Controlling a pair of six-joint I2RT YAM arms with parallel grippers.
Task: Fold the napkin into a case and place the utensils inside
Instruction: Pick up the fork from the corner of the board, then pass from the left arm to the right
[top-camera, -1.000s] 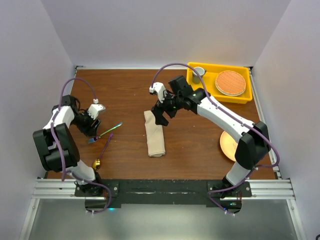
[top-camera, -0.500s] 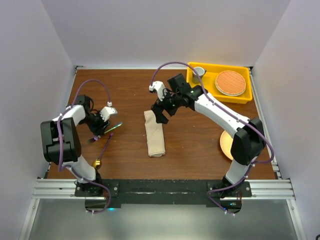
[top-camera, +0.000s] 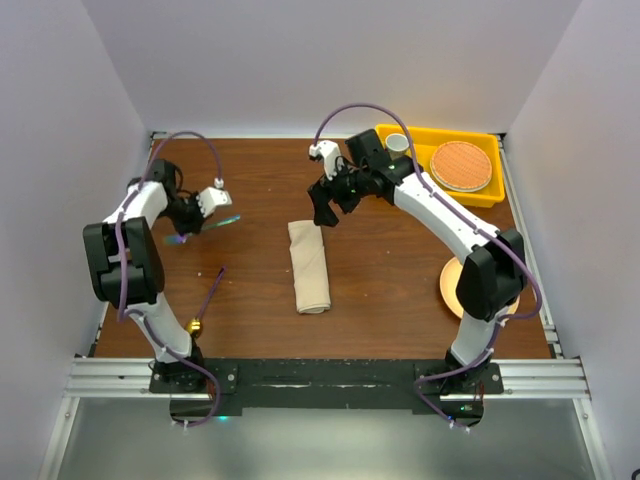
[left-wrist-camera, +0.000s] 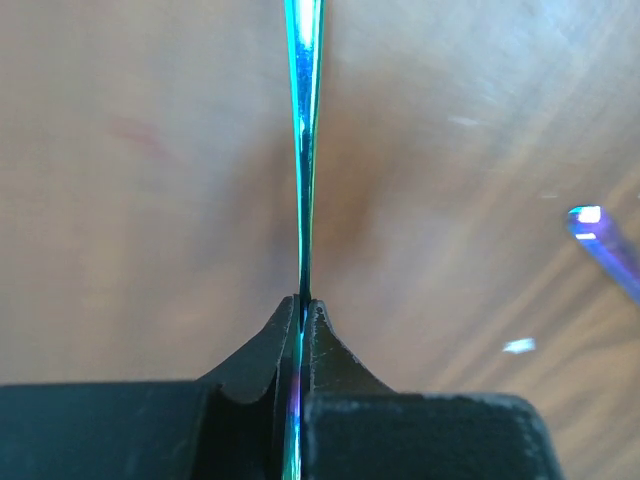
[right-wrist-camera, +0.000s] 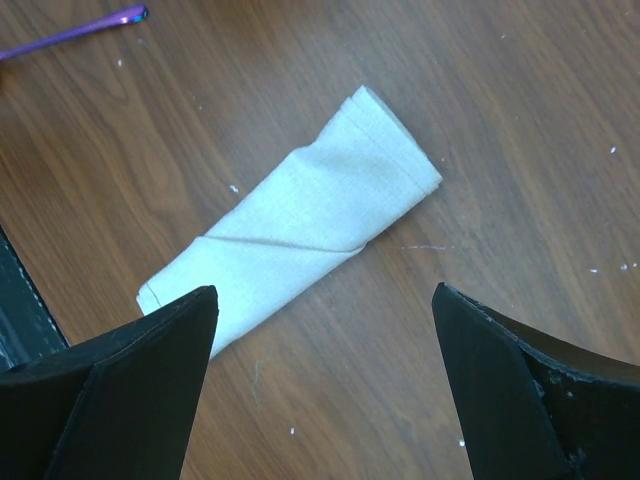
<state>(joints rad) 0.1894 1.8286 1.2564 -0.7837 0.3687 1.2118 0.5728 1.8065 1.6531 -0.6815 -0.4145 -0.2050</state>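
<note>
Toward the far-left corner of the counter, the left gripper (left-wrist-camera: 302, 312) pinches the fork (left-wrist-camera: 303, 150) edge-on. Between the side edges lies the folded case (top-camera: 310, 266), with the right gripper (top-camera: 326, 207) hovering spread near its far end. It seems best to align the fork with the case's length before sliding it in.

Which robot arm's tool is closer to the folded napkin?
Right. The right tool hovers open just past the far end of the napkin. The left tool is much farther off to the napkin's left, shut on the fork.
</note>
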